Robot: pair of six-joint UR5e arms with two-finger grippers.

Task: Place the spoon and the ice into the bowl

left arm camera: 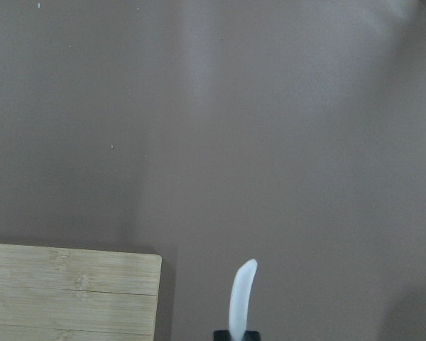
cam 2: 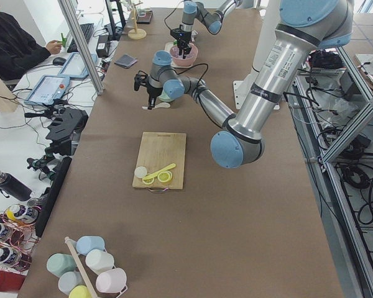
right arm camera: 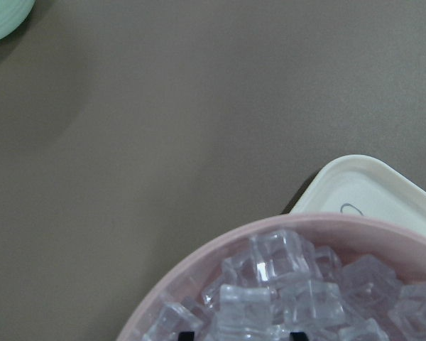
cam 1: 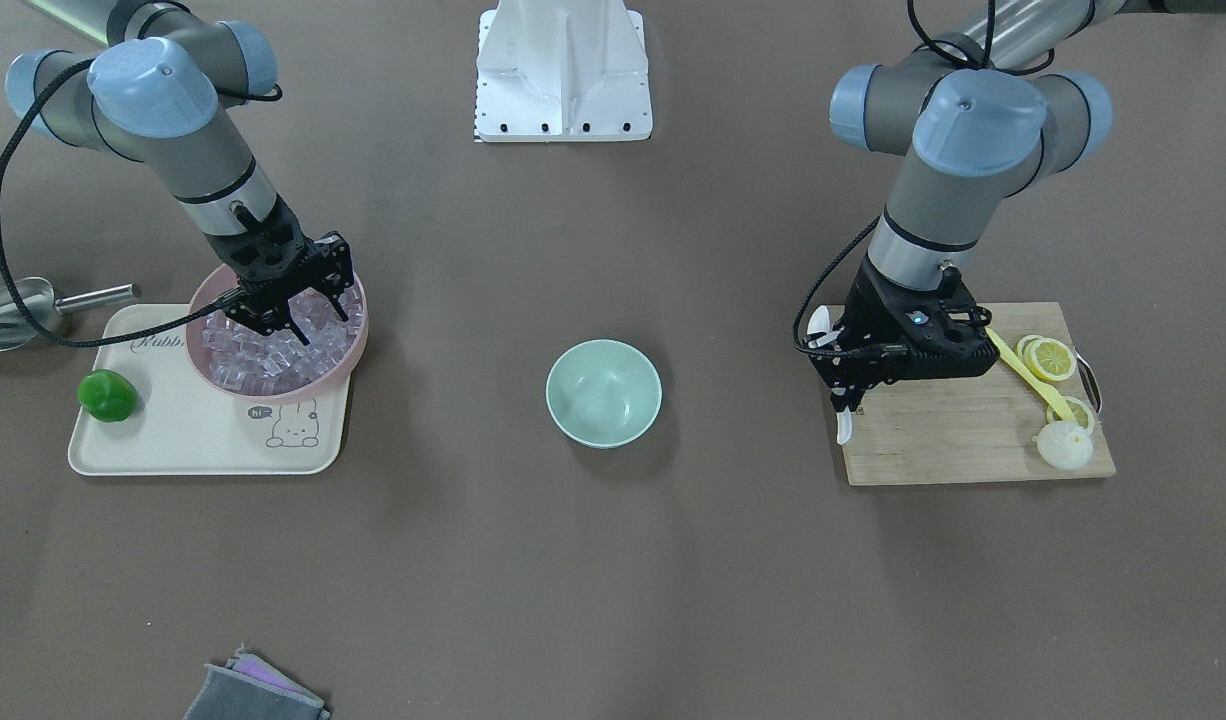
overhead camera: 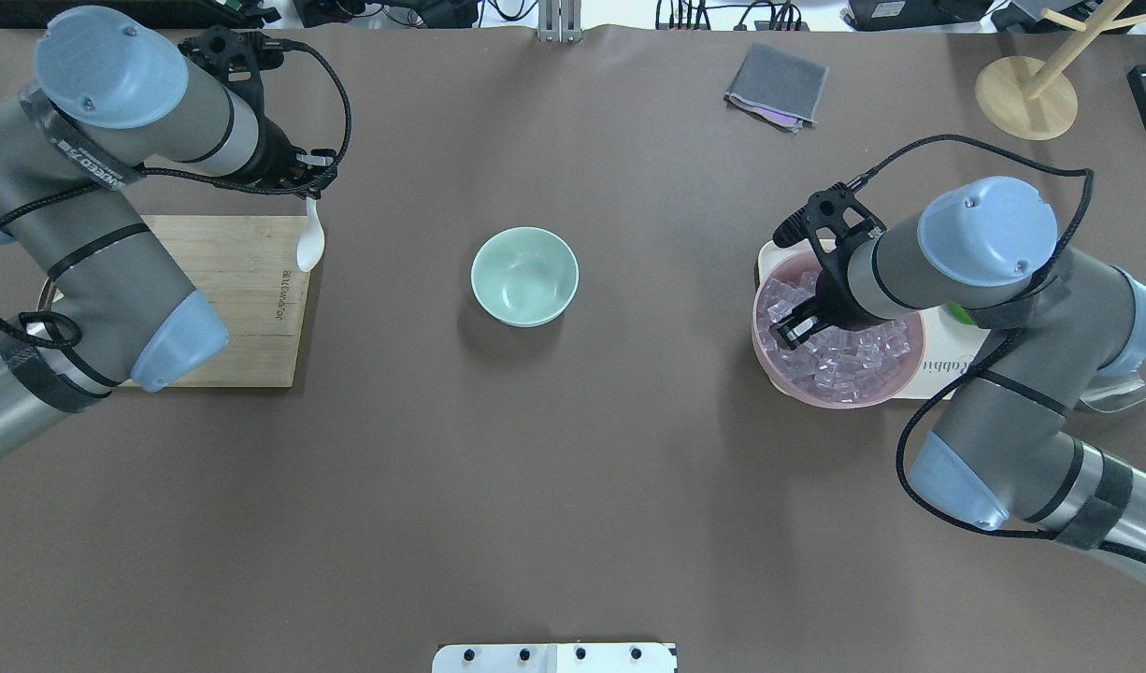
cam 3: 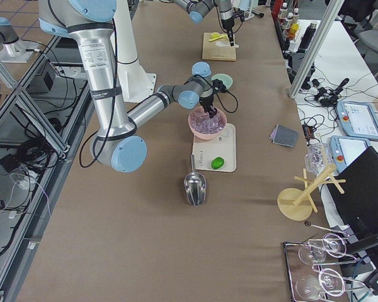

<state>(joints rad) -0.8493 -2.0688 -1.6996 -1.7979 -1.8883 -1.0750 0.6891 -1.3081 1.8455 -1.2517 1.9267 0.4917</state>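
- Left wrist view shows only the spoon (left arm camera: 241,297), white and glossy, and a corner of the bamboo cutting board (left arm camera: 71,291) to one side of it.
- Front-facing view fills that in. The left gripper (cam 1: 848,392) is clenched on the spoon, which is held roughly level at the board's inner edge.
- Right wrist view shows two dark fingertips (right arm camera: 187,334) spread apart, with the ice (right arm camera: 284,284), clear glassy cubes, between them. The jaws are released.
- Overhead view places this: the right gripper (overhead camera: 793,332) is down inside the pink bowl (overhead camera: 756,338), on the heaped cubes.
- The bowl (overhead camera: 524,276), mint green, smooth and empty, sits mid-table between the arms and well apart from both. Bare brown table (overhead camera: 573,486) lies on all its sides.
- The pink bowl overhangs the inner edge of a cream tray (cam 1: 173,430). A green lump (cam 1: 107,395) sits at the tray's outer side.
- The front and right-side views show the metal scoop (cam 1: 13,312), just off the tray's outer corner.
- Lemon slices (cam 1: 1048,358) and a yellow utensil (cam 1: 1023,375) lie at the board's outer end.
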